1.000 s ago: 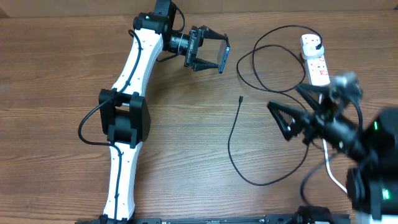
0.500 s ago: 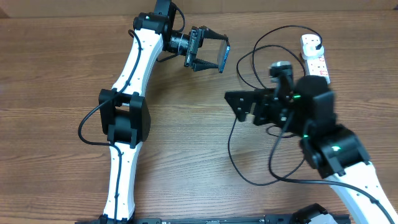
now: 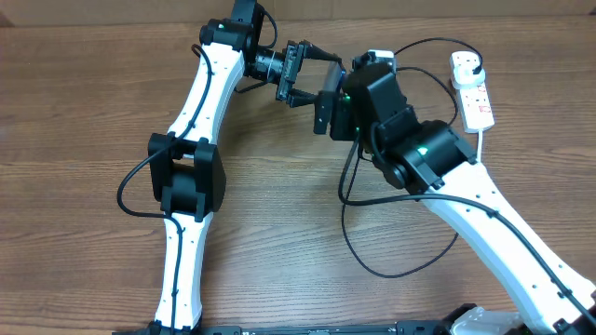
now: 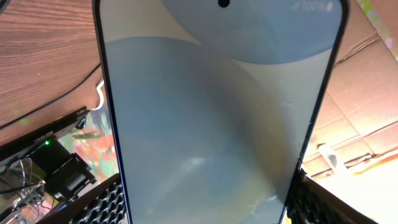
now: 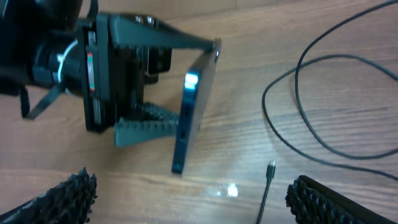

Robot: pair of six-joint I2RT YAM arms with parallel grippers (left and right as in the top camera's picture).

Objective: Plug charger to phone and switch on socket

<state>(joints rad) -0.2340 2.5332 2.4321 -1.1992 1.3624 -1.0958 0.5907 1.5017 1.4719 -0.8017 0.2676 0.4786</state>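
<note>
My left gripper [image 3: 315,79] is shut on the phone [image 5: 196,106] and holds it on edge above the table. In the left wrist view the phone's pale screen [image 4: 217,124] fills the picture between the two fingers [image 4: 102,205]. My right gripper [image 5: 199,205] is open and empty, hovering just in front of the phone's lower end. The charger's small connector tip [image 5: 270,168] lies on the wood to the right of the phone, close to the right finger [image 5: 336,199]. Its thin black cable [image 3: 349,233] loops back to the black plug [image 3: 470,63] in the white socket [image 3: 475,98].
From above, my right arm [image 3: 419,154] crosses the table's middle and hides most of the phone and part of the cable. A thick white cord [image 3: 480,140] runs down from the socket. Black cable loops [image 5: 323,81] lie to the right of the phone.
My right arm has swung from the table's right side up and left to the phone, its gripper still open. The left arm and the phone have not moved.
</note>
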